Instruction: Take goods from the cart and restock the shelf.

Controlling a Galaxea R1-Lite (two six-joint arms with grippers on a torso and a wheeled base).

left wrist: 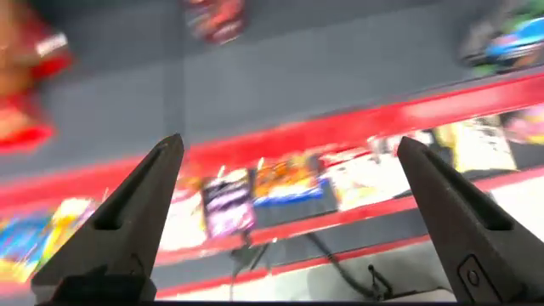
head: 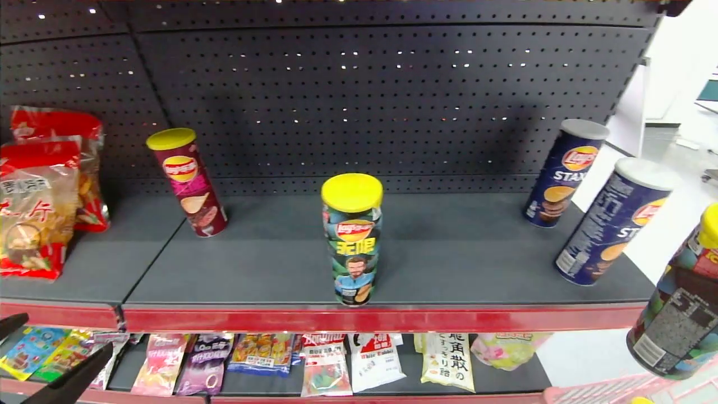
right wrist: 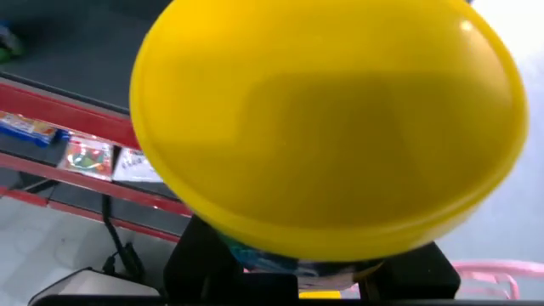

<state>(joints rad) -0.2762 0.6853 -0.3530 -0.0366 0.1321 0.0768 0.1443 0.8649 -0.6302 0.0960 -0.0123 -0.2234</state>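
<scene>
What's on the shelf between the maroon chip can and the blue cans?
A green yellow-lidded can, upright near the shelf front edge, with bare shelf either side; the head view shows it.

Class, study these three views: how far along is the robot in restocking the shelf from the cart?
Done: four chip cans stand on the shelf: a maroon can, a green can and two navy cans. In hand: the right gripper holds a fifth can beside the shelf, near the pink cart. The left gripper is open and empty. Left: setting that can down; the cart's contents are hidden.

L tool [left wrist: 291,143] (fingers apart) facing snack pkts [left wrist: 285,178].
</scene>
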